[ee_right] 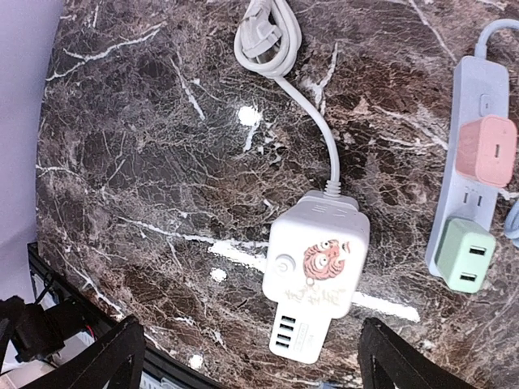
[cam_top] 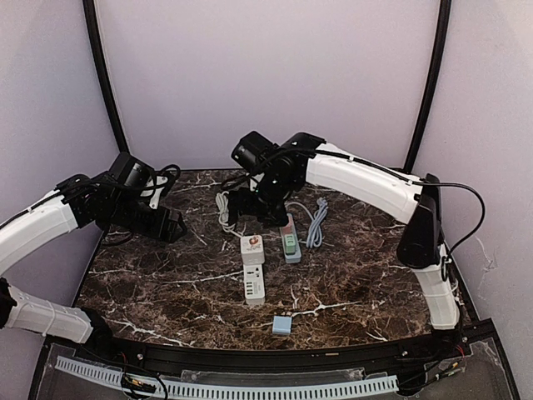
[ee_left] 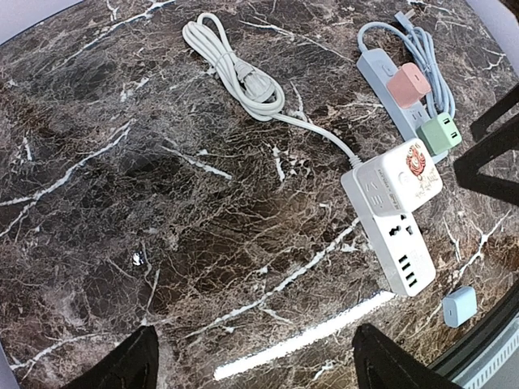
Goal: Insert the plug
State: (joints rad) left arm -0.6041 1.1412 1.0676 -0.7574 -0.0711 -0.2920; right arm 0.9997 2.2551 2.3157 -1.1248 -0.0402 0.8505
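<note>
Dark, white-veined marble surface (cam_top: 166,275) enclosed by pale lilac walls. Nearest the arm bases, a small blue cube (cam_top: 282,325) lies alone, well apart from both sets of jaws. Beyond it, the white power strip (cam_top: 254,287) lies lengthwise, its USB end toward the bases. The white plug block (ee_right: 312,259), marked with a red cartoon sticker, sits seated on the strip's cord end, directly beneath the jaws of the right arm (ee_right: 251,324). These stand spread wide, one finger on each side of the block and clear of it, gripping nothing. Just to the right of these jaws, a blue-grey strip (ee_right: 470,105) carries a green plug (ee_right: 465,254) and, farther on, a pink plug (ee_right: 485,150). The jaws of the left arm (ee_left: 251,340) likewise gape wide and hold nothing, hanging over bare marble with both strips off to their right. Farthest back lie the coiled white cord (ee_left: 243,77), running to the white strip, and a looped blue cable (cam_top: 316,221).
</note>
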